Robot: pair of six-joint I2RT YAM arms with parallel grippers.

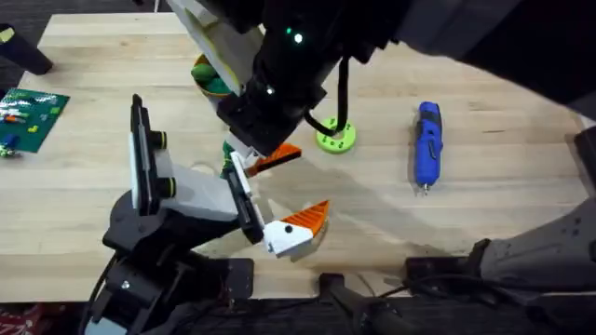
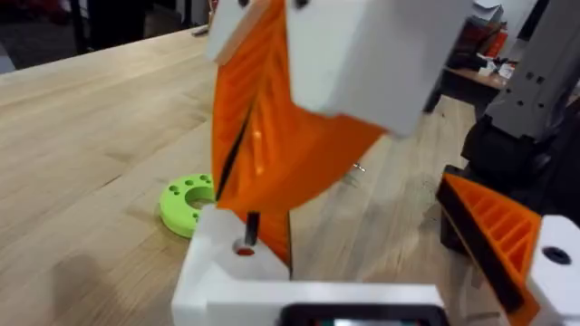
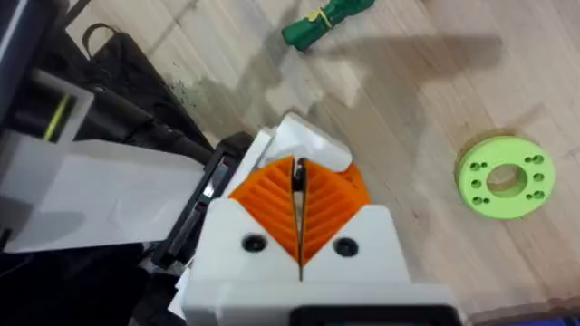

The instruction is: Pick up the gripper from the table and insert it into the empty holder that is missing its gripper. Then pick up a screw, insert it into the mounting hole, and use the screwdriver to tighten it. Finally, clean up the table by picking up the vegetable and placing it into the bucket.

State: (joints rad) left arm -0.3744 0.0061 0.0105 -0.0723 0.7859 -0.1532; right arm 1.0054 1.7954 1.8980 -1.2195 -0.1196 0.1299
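Note:
The right arm reaches across the middle, and my right gripper is shut on a small black screw. It holds the screw over the mounting hole of the holder, which has its orange tip in place on a black jaw bar of the white block. That block carries my left gripper, open, whose other bar wears a white-and-orange tip. Far right on the table lies the blue screwdriver. The green vegetable lies beside the block. The bucket is half hidden behind the right arm.
A lime-green disc with holes lies just right of the right gripper. A green circuit board sits at the left edge. Bare wood stretches between disc and screwdriver.

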